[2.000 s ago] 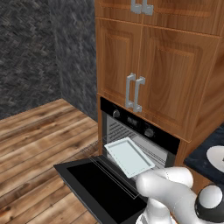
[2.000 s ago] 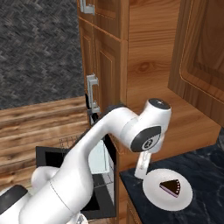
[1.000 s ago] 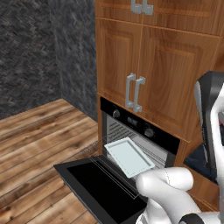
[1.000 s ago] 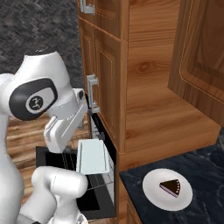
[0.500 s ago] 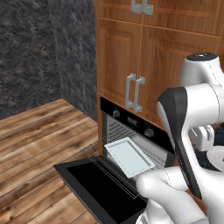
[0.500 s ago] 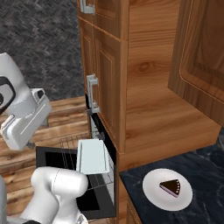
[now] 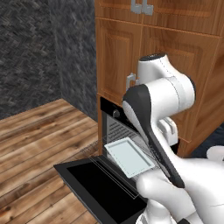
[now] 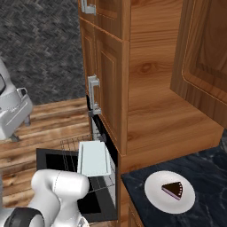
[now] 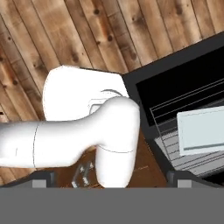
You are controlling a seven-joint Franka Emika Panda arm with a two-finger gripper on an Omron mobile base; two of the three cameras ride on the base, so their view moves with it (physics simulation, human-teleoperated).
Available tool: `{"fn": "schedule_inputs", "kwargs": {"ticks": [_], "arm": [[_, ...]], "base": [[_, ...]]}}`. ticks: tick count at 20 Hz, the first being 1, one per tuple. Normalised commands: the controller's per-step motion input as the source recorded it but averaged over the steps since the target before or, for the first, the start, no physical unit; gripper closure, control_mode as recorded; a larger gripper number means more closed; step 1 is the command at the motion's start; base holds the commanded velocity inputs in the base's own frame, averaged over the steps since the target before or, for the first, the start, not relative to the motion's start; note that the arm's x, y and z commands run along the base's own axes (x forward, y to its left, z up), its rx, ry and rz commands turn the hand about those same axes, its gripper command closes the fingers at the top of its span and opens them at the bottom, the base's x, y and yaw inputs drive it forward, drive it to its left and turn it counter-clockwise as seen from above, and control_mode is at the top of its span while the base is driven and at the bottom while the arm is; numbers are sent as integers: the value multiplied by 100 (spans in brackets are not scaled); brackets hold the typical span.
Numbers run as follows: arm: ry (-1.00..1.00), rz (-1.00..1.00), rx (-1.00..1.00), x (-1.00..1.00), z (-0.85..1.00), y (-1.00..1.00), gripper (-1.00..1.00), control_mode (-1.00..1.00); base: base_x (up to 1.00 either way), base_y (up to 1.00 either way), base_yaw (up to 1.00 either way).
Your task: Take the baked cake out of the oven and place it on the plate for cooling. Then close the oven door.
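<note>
Lower right of the right base view:
Cake: small dark brown baked cake (image 8: 172, 189) on plain white round plate (image 8: 169, 191), done.
Door: glossy black oven door (image 7: 103, 192) open.
End effector: grip state cannot be told.

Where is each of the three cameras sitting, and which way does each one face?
Left base view: behind the arm's left, facing the oven with its pale tray; white arm links in front.
Right base view: behind its right, facing the cabinets and the plate holding the baked cake; arm at left.
Hand view: on the hand, looking down at the floor and the oven door.
All share the tray.
</note>
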Motion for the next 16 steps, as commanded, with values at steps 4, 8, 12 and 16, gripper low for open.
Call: {"fn": "schedule_inputs", "kwargs": {"ticks": [4,8,12,16], "arm": [[16,1,0,42,-41,57,-100,-100],[11,0,0,32,-55,44,-100,-100],[3,0,0,24,-63,35,-100,-100],[0,0,0,26,-60,27,-100,-100]], "base": [[0,0,0],[0,0,0],[0,0,0],[0,0,0]]}}
